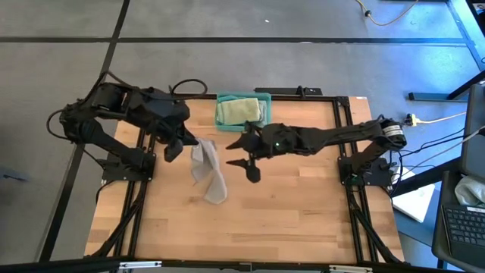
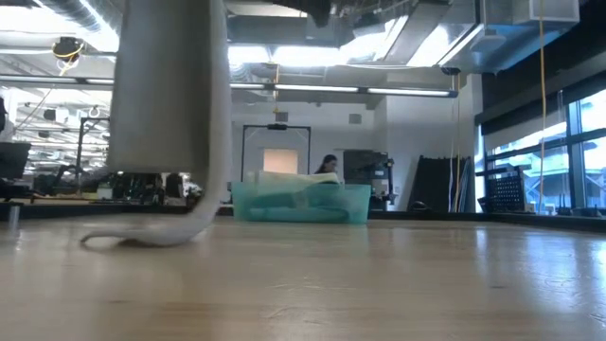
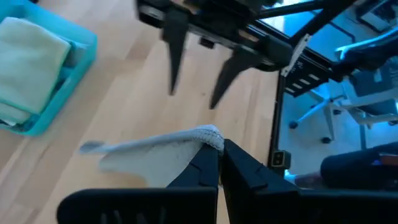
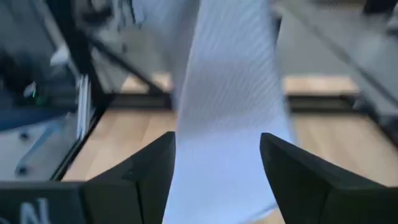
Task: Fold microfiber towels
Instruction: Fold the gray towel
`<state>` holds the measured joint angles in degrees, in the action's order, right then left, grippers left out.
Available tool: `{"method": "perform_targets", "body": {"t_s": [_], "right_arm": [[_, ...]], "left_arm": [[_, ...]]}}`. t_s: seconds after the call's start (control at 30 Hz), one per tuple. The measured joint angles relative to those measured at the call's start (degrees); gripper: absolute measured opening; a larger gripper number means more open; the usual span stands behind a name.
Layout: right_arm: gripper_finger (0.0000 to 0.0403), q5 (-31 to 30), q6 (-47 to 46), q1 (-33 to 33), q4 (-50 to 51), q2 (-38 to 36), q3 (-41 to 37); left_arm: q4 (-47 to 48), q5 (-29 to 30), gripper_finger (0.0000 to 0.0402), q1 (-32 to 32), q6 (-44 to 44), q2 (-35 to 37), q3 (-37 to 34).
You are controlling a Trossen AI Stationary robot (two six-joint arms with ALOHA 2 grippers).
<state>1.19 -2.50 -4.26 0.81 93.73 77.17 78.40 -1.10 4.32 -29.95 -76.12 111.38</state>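
**Grey towel hung from one corner, ready for a second grip**

Near the desk's middle, a little toward its left edge, the left gripper has its jaws pressed together on a bunched corner of a grey towel. Lifting it by that corner seems meant to let the cloth drop and straighten under its own weight. In the low view the towel hangs as a tall vertical strip, and only its bottom end curls onto the desk.

The right gripper is just beside the cloth on its right, jaws spread wide and holding nothing. Its wrist view shows the towel hanging straight ahead between the two fingers, which suggests it is lining up to catch an edge or second corner so the cloth can be stretched flat.

From above, the towel's long axis runs from the pinched corner toward the front edge, drifting slightly right, with its free tail pointing front.

At the back edge, a teal bin holds a pale green towel, folded, well apart from the grey one.
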Motion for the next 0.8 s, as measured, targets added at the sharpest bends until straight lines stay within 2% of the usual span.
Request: {"method": "perform_targets", "body": {"t_s": [0.13,0.23,0.37,0.53,0.63,0.8], "right_arm": [[0.0232,0.13,1.46,0.9,-10.84,0.28,0.19],[0.0229,0.19,4.73,1.23,-15.31,0.34,2.77],[0.0228,-0.02,9.03,2.5,-14.88,2.05,8.51],[0.0228,-0.29,7.2,3.9,-14.64,5.98,13.73],[0.0228,0.91,1.98,3.83,-14.33,7.33,14.69],[0.0228,1.75,-7.55,3.18,-8.05,6.15,14.69]], "left_arm": [[0.23,-2.12,0.0,1.34,-1.36,-0.07,0.2],[0.23,-3.86,0.0,2.14,-2.09,-0.07,0.21],[-1.04,-6.37,0.0,2.44,-2.3,-0.07,0.22],[-5.37,-9.2,0.0,2.42,-1.12,-0.07,0.23],[-5.01,-7.86,0.0,2.19,-1.54,-0.07,0.23],[-2.59,-0.43,0.0,0.95,-4.38,-0.07,0.23]]}}
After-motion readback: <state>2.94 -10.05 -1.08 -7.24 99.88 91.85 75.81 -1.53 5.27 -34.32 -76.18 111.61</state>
